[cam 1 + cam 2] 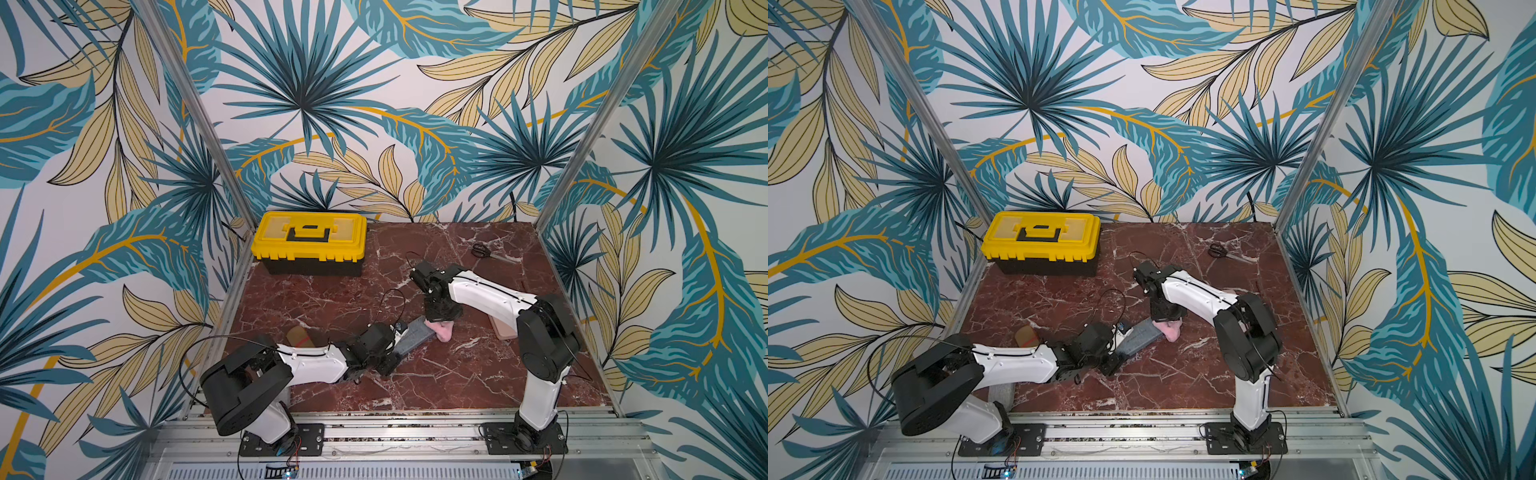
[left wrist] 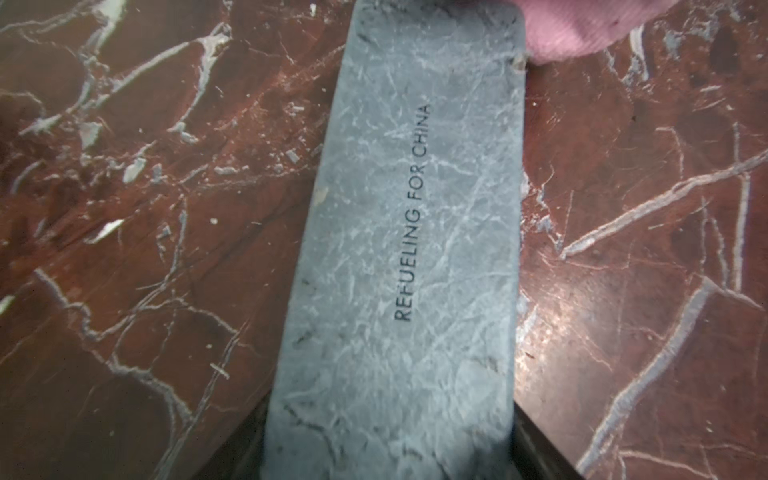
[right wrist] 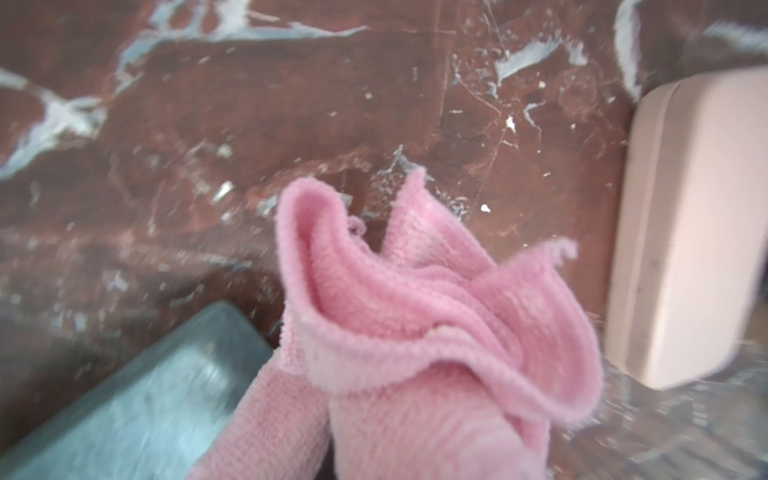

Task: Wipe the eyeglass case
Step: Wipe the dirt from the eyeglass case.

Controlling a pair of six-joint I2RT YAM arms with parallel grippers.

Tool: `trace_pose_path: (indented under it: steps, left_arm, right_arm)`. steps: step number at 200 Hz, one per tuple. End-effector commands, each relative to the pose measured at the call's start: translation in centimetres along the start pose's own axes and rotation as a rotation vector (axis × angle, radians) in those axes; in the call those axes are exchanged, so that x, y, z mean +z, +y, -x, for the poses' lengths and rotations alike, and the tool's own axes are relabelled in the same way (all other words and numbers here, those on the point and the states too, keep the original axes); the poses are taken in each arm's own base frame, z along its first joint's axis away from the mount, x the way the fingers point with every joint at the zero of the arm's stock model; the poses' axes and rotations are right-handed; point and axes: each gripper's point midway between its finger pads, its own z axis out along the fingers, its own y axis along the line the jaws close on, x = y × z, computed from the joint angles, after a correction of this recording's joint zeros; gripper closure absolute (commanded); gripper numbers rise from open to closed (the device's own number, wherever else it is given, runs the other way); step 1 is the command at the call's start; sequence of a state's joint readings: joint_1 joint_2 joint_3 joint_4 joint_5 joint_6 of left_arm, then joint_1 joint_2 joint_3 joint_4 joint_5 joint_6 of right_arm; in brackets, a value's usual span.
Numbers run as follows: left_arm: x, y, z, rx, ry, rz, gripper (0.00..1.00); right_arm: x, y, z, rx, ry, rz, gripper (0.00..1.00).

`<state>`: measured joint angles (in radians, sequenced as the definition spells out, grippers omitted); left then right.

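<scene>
**Right gripper** (image 1: 443,321): the jaws are closed on a bunched pink cloth (image 1: 444,331) and point down at the table. The cloth hangs below the fingers and touches the far end of the eyeglass case (image 1: 415,336). In the right wrist view, the cloth folds (image 3: 415,332) lie against one rounded corner of the case (image 3: 145,395).

**Left gripper** (image 1: 392,354): it sits at the near end of the case, with the arm low over the table. In the left wrist view the case (image 2: 415,249) runs lengthwise away from the camera. Dark edges on either side of its near end appear to be the fingers. The jaws are most likely closed on the case.

**Eyeglass case**: grey, flat and elongated, printed "REFUELING FOR CHINA" on its upper face. It lies on the red marble tabletop (image 1: 457,374), slightly below frame centre in both top views. It runs diagonally from lower left to upper right, between the two grippers.

**Surroundings**:
- A beige case (image 1: 503,331) lies near the cloth, to its right, partly behind the right arm.
- A tan object (image 1: 297,336) lies left of the left gripper.
- A yellow toolbox (image 1: 309,241), lid shut, stands at the tabletop's upper left corner.
- Black-handled scissors (image 1: 482,250) lie toward the upper right corner.
</scene>
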<state>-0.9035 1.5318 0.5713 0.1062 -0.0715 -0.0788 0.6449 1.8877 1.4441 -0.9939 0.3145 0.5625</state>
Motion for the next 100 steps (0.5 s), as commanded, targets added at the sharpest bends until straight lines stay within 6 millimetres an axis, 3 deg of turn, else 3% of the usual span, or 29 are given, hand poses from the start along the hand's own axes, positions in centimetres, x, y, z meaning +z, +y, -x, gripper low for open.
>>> trace_pose_path:
  steps: [1, 21, 36, 47, 59, 76, 84, 100]
  left_arm:
    - [-0.1, 0.3, 0.7, -0.026, -0.054, 0.012, 0.53]
    - [-0.3, 0.2, 1.2, -0.048, -0.082, 0.004, 0.56]
    - [-0.2, -0.1, 1.4, -0.056, -0.089, -0.012, 0.59]
    - [-0.2, -0.1, 1.4, -0.060, -0.091, -0.014, 0.62]
    - [-0.3, -0.2, 1.3, -0.059, -0.095, -0.016, 0.64]
    - [-0.2, -0.1, 1.2, -0.054, -0.099, -0.016, 0.69]
    - [-0.1, -0.2, 1.1, -0.050, -0.095, -0.014, 0.73]
    - [0.2, -0.1, 0.9, -0.035, -0.077, -0.001, 0.76]
  right_arm:
    - [-2.8, 2.7, -2.0, -0.067, 0.038, 0.090, 1.00]
    - [-2.7, 7.9, -3.7, 0.075, 0.133, 0.367, 1.00]
    - [-1.8, 9.4, -3.9, 0.114, 0.166, 0.434, 1.00]
    - [-0.2, 7.8, -3.6, 0.121, 0.178, 0.378, 1.00]
    - [2.1, 4.4, -2.9, 0.148, 0.182, 0.286, 1.00]
    - [2.8, -0.7, 0.3, 0.063, 0.094, 0.061, 1.00]
    - [2.5, -1.2, 1.7, 0.005, 0.073, 0.010, 1.00]
    - [1.1, -0.1, 4.5, -0.067, 0.020, -0.001, 1.00]
